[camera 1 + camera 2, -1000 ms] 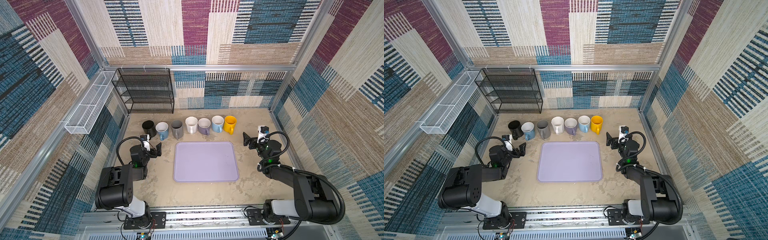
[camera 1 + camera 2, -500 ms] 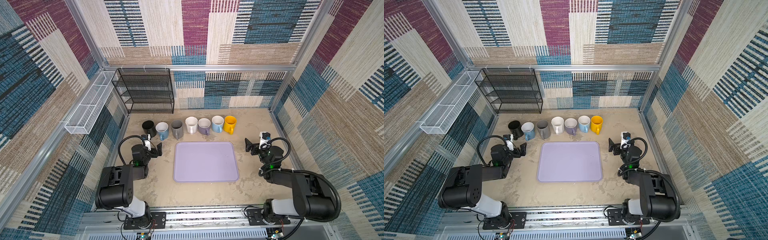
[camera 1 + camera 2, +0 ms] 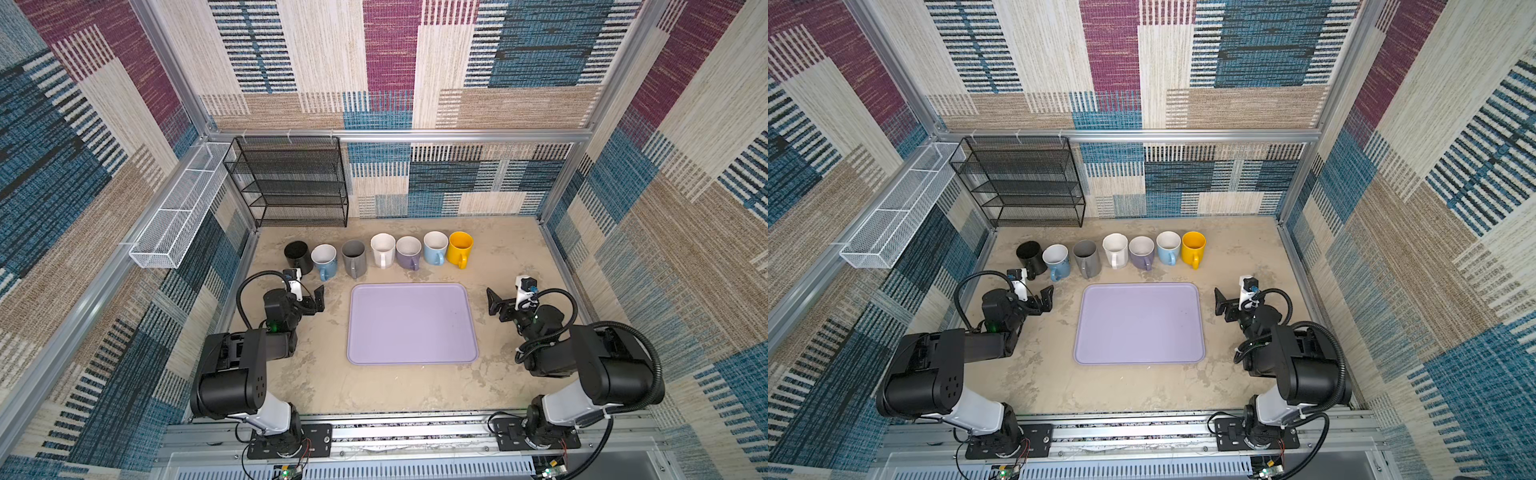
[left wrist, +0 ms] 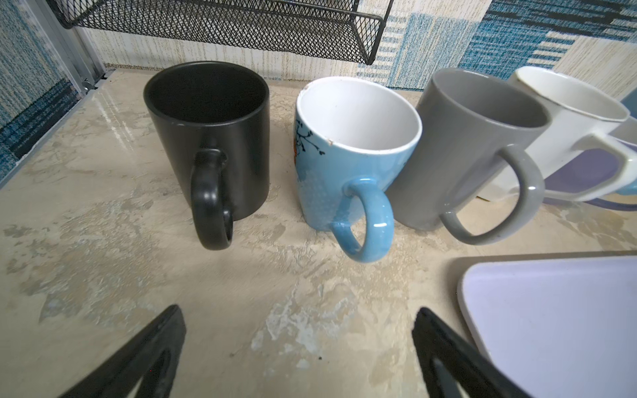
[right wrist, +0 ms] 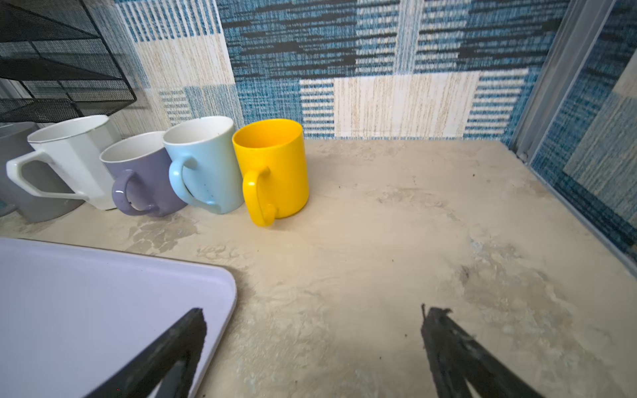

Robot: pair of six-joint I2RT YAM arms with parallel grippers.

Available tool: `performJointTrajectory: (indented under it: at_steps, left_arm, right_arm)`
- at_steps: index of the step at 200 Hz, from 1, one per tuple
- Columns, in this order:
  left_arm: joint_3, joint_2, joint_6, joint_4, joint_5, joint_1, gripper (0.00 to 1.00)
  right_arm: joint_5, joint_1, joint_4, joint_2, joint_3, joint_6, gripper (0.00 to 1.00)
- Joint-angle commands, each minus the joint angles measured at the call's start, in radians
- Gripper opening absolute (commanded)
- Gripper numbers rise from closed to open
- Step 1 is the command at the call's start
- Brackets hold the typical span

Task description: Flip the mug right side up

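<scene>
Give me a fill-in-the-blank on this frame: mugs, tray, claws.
1. The row of mugs behind the lavender tray has ____ in it.
2. The mug farthest from the black mug is ____.
3. The left claw and right claw both stand ____, holding nothing.
Missing words: seven; yellow; open.

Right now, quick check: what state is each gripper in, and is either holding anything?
Left gripper: open, holding nothing.
Right gripper: open, holding nothing.
</scene>
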Motion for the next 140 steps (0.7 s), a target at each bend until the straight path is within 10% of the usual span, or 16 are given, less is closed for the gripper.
performJointTrajectory:
  at_steps: [1,140]
  left_arm:
    - [0.003,-0.002,0.026,0.007,-0.004,0.000,0.99]
    - [0.003,-0.002,0.026,0.008,-0.004,-0.001,0.99]
  right_arm:
    - [0.048,0.000,0.127,-0.001,0.002,0.013,1.00]
    - [0.121,0.038,0.052,-0.004,0.036,-0.008,1.00]
